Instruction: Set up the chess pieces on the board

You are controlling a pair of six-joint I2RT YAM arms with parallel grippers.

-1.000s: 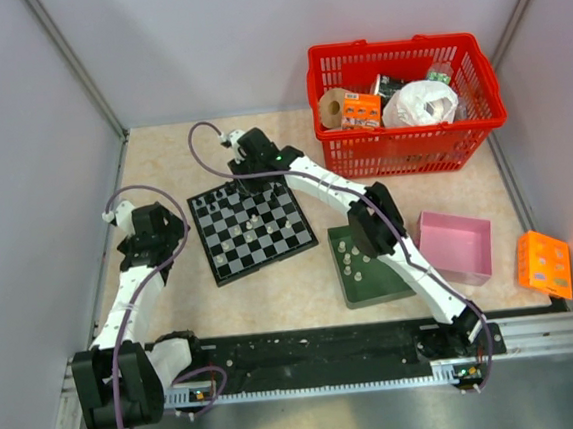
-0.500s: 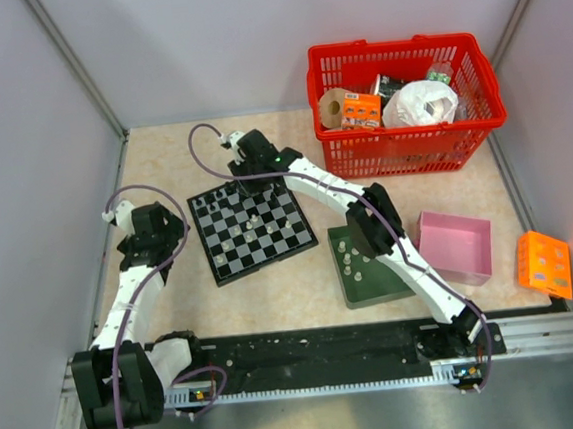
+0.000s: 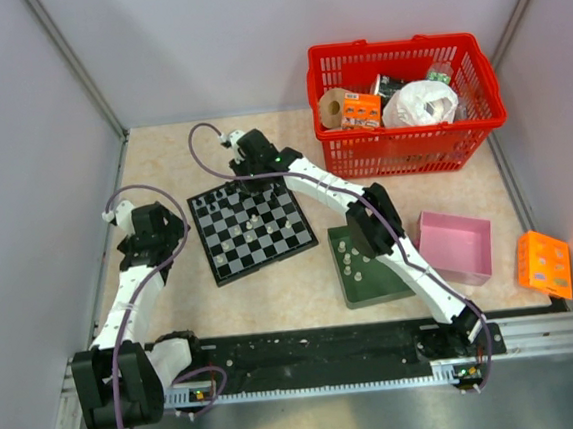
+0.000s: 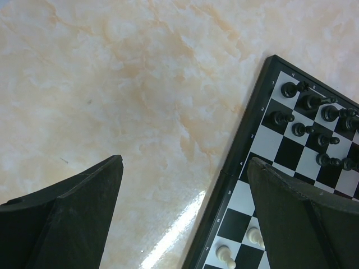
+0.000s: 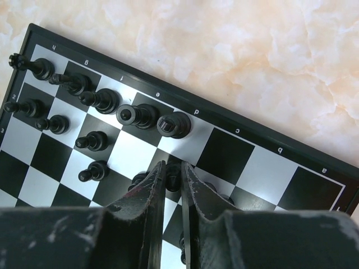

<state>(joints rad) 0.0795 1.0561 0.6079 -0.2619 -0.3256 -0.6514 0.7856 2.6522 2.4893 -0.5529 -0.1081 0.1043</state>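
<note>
Board (image 3: 238, 255) skewed, black pieces (image 5: 104, 100) upright

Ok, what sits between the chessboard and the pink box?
In the top view, the dark green tray lies between the board and the pink box, holding a few whitish pieces; the right arm crosses above its far corner.

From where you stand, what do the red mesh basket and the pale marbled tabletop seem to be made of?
The red mesh basket looks like moulded plastic: uniform colour, regular lattice walls. The pale marbled tabletop looks like glossy laminate printed as marble; a bright reflection streak shows sheen.
</note>
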